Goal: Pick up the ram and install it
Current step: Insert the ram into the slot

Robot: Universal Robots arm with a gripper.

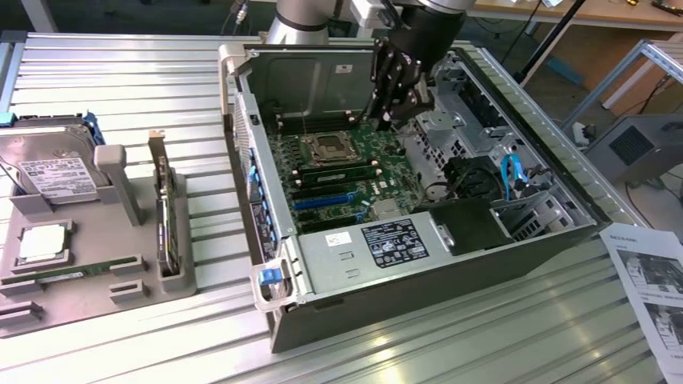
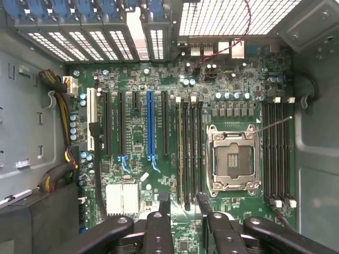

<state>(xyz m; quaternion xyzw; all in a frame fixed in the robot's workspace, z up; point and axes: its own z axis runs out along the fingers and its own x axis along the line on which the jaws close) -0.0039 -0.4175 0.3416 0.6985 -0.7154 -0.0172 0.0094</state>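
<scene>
light: bright, even | glare: table (image 1: 427,352), vent grille (image 2: 233,16) | shadow: case wall (image 1: 320,80)

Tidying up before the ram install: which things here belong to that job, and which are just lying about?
Job: ram in the tray; motherboard memory slots; open gripper near them.
Lying about: hard drive; processor chip; upright expansion card; printed sheet.

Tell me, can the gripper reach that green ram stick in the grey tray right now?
Probably not from there: the gripper hangs open inside the computer case, whose side wall stands between it and the tray. The ram itself lies uncovered from above.
</scene>
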